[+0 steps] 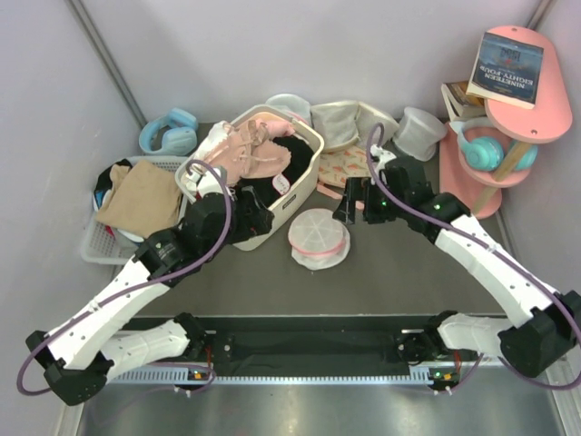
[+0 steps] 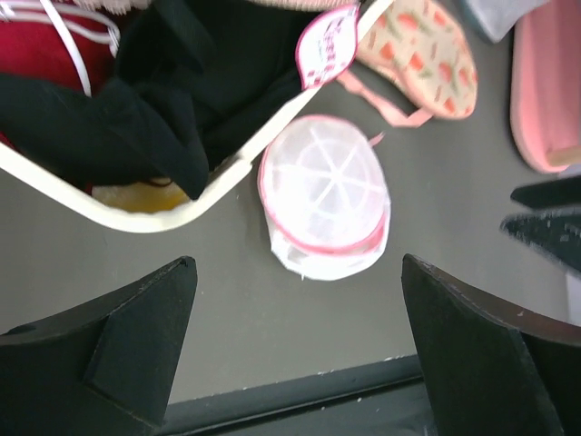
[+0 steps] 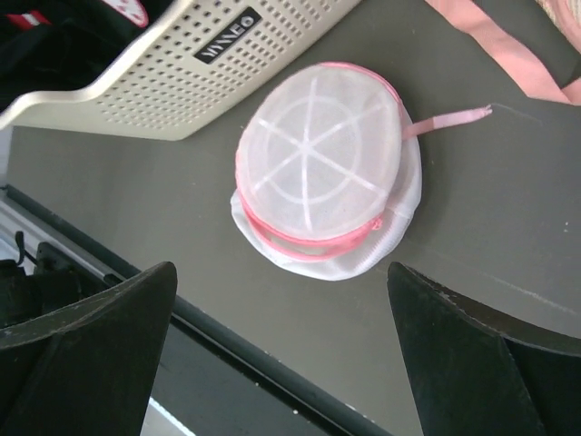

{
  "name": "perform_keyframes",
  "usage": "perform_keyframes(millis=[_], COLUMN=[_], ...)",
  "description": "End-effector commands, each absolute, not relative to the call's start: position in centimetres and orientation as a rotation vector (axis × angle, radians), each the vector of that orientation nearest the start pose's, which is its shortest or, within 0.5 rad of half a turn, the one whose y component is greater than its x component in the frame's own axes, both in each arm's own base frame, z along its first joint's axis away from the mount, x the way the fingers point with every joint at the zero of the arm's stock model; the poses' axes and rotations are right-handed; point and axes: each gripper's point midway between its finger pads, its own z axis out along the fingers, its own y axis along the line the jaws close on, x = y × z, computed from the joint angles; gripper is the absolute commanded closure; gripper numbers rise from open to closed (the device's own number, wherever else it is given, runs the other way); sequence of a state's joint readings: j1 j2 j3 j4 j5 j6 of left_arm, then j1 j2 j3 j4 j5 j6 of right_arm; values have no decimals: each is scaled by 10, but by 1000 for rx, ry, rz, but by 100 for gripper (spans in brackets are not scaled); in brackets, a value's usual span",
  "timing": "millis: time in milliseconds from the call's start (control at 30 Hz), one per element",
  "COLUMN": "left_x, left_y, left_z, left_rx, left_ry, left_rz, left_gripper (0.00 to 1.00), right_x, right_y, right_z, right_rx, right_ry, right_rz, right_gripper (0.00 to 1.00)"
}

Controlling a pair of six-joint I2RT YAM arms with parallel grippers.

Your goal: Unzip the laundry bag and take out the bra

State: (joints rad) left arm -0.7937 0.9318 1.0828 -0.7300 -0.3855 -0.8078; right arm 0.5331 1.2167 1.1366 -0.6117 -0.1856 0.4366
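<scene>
walls (image 1: 272, 45): plain pale grey panels closing the space ahead of both tools and out to either side.
table (image 1: 408, 272): matt dark grey top under both tools, with a black rail along the edge by the arm bases.
pink shelf (image 1: 536, 123): tiered stand outward of the right tool, holding a book (image 1: 506, 68) and teal headphones (image 1: 479, 145).
laundry basket (image 1: 304, 186): cream with perforated walls, heaped with dark and pink clothes.
grey crate (image 1: 91, 243): outward of the left tool, filled with clothes.
left gripper (image 2: 297, 263): fingers spread wide with nothing between them, hanging over the laundry basket's near corner.
right gripper (image 3: 281, 268): fingers also wide apart and empty, above the table.
laundry bag (image 1: 319, 238): round white mesh with a pink rim, lying flat on the table. It sits between the two grippers, just beside the laundry basket's wall and ahead of each pair of fingertips. Neither gripper touches it.
garment (image 1: 247, 150): pale dusty-pink piece with thin straps on top of the basket heap, beyond the left gripper and well apart from the laundry bag.
pull ribbon (image 3: 449, 118): pink strip sticking out from the laundry bag's rim.
hard to make out: whether the zip is open, and what the mesh holds. The left wrist view is blurred.
cut off: the clothes hide the basket's floor, and each wrist view shows only a corner of the basket.
</scene>
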Motion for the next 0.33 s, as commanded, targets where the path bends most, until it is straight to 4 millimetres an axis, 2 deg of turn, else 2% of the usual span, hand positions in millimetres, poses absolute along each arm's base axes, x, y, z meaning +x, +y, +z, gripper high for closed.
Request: perform_keyframes(millis=[0, 33, 300], left_x=[233, 234, 234], left_y=[-165, -164, -161], left_z=[285, 287, 292], left_rx=[-251, -253, -257], left_ry=[2079, 2072, 2064], left_rz=[-487, -486, -473], left_gripper=[1, 1, 1], right_x=[273, 272, 270], right_y=[212, 211, 207], right_z=[254, 259, 247], right_rx=[-211, -207, -185], right_ry=[2150, 2126, 2144], right_rz=[747, 754, 741], right_gripper=[1, 1, 1])
